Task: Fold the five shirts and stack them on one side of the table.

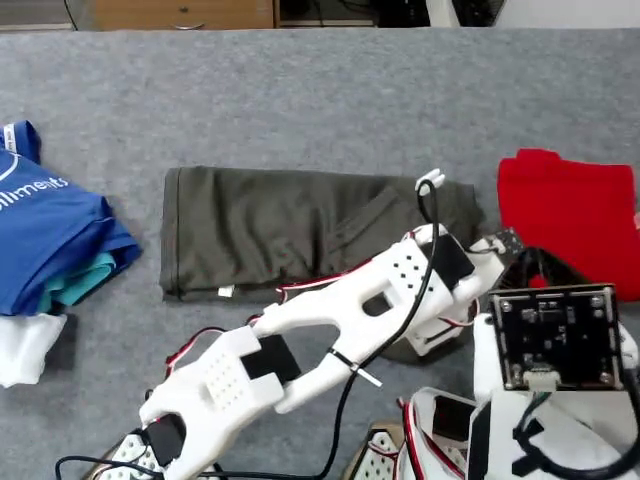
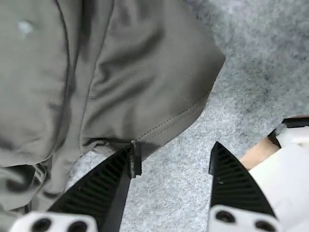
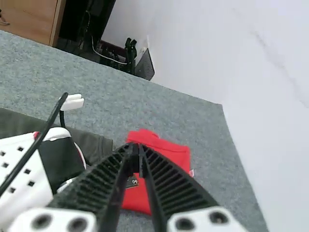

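Note:
An olive shirt (image 1: 290, 230) lies partly folded in the middle of the grey table (image 1: 320, 90). My left gripper (image 2: 176, 155) is open at the shirt's near right corner (image 2: 145, 87); one fingertip (image 2: 131, 159) touches the hem, the other stands over bare felt. A folded red shirt (image 1: 575, 215) lies at the right. My right gripper (image 3: 136, 151) is shut and empty, held above the table with the red shirt (image 3: 166, 154) beyond it. At the left edge a blue shirt (image 1: 45, 235) tops a pile with a teal one (image 1: 80, 283) and a white one (image 1: 25, 345).
The left arm (image 1: 330, 310) stretches diagonally from the near edge to the olive shirt. The right arm's wrist board (image 1: 555, 335) sits at the near right. Bare felt runs along the far side. A wooden cabinet (image 3: 29, 21) and a white wall stand behind the table.

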You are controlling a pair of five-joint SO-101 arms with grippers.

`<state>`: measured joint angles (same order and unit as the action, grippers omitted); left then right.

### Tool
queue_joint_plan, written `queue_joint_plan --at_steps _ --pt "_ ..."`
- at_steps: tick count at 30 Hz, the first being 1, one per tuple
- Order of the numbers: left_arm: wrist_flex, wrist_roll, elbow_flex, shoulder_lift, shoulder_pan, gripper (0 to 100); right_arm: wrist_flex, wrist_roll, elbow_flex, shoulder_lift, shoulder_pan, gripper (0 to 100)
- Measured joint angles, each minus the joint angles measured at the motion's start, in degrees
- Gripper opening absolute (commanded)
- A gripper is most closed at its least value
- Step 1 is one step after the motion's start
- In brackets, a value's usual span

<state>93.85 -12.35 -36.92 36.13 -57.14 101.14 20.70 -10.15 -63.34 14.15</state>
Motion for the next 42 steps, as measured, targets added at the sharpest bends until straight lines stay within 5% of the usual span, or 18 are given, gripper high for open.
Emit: queue_joint_plan --at_steps 10,19,26,42 --pt "-3.7 0.0 -0.4 6.2 -1.2 23 0.0 1.2 0.0 0.0 0.0 0.5" --pt "-7.5 0.0 -0.8 9.3 -1.2 2 -0.1 3.6 0.0 0.0 0.0 0.5" --pt "-3.0 0.0 -10.8 9.3 -1.0 2 -1.7 3.6 0.0 0.0 0.0 0.5" --pt "-10.6 -0.1 -18.3 16.1 12.4 2 -1.8 3.6 3.2 0.0 0.0 0.5"
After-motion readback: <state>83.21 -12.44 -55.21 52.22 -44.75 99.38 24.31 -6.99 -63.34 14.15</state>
